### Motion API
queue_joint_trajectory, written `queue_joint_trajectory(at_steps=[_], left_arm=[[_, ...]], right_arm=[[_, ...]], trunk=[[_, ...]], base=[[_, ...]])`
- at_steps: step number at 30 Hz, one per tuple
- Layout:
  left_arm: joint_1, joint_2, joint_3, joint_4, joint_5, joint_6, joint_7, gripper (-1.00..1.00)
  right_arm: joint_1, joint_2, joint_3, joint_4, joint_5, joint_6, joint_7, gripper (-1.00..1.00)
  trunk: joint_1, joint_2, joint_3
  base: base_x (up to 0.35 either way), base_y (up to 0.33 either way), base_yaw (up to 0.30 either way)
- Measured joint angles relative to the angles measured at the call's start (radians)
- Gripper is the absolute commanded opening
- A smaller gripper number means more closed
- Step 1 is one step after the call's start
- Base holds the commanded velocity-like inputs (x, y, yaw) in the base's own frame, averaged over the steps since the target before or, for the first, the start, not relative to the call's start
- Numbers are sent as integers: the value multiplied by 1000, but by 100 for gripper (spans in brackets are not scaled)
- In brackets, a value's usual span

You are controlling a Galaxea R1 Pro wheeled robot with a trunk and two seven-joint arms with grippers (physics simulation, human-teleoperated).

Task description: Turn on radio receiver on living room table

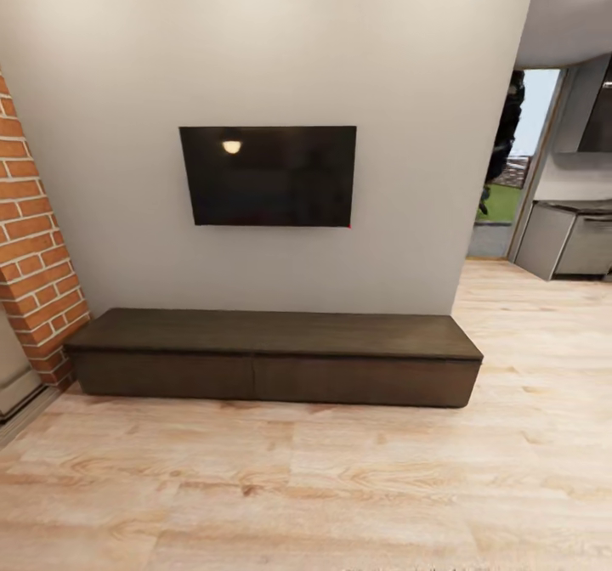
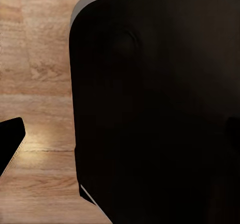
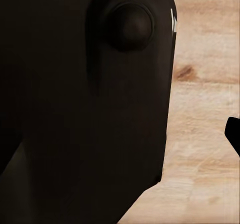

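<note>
The head view faces a wall-hung dark screen above a long dark wooden bench on plank floor, brick at the left. The radio's direction and the nearer arm can't be judged; whether the fingers are wide or narrow, I cannot tell

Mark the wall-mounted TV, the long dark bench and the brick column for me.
Wall-mounted TV (image 1: pixel 268 176): head view, centre of its dark screen.
Long dark wooden bench (image 1: pixel 272 333): head view, middle of its top.
Brick column (image 1: pixel 34 248): head view, its front brick face.
</note>
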Motion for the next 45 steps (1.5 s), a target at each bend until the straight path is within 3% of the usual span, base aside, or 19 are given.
queue_joint_trajectory(at_steps=[45], left_arm=[[0,0,0,0,0,0,0,100]], right_arm=[[0,0,0,0,0,0,0,100]], trunk=[[0,0,0]], base=[[0,0,-286]])
